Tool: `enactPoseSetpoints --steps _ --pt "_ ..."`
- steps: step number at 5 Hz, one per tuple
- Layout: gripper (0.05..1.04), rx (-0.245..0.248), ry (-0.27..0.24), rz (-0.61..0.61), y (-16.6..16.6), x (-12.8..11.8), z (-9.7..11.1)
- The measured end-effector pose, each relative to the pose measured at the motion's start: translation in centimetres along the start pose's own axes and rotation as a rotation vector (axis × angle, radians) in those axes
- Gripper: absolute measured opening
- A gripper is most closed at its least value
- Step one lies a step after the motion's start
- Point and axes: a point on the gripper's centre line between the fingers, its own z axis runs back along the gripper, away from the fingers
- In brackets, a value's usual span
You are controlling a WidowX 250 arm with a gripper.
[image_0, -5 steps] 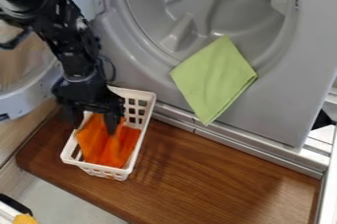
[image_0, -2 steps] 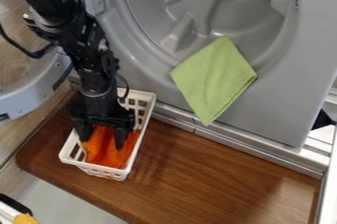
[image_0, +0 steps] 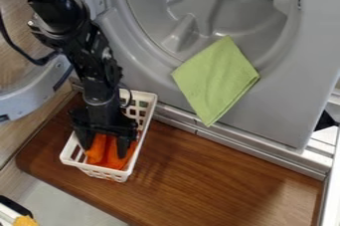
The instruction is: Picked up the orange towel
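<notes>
The black gripper [image_0: 105, 151] hangs down inside the white basket [image_0: 134, 163], its two fingers spread apart and pressed down into the orange towel [image_0: 118, 162]. Between the fingers, orange cloth bulges up, and more of it lies around the right finger toward the basket's front end. The upper part of the towel is hidden beneath the gripper's body.
The basket stands on a brown wooden board [image_0: 199, 180]. Behind it is a grey washer drum front [image_0: 279, 105] with a green cloth [image_0: 215, 79] draped at its opening. A rounded door [image_0: 33, 93] is at the left, beside the arm.
The gripper has moved down and slightly forward into the basket, deeper into the orange towel, which is now more bunched between its fingers. The green cloth has stayed still.
</notes>
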Motion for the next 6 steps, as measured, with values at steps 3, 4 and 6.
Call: enactPoseSetpoints --steps 3,4,6 --pt "0.345 -0.008 -0.021 0.003 -1.3 -1.6 -0.6" --pt "0.136 -0.010 -0.011 -0.004 -1.4 -2.0 -0.7" --pt "0.051 -0.032 -0.146 0.028 -1.0 -0.8 6.0"
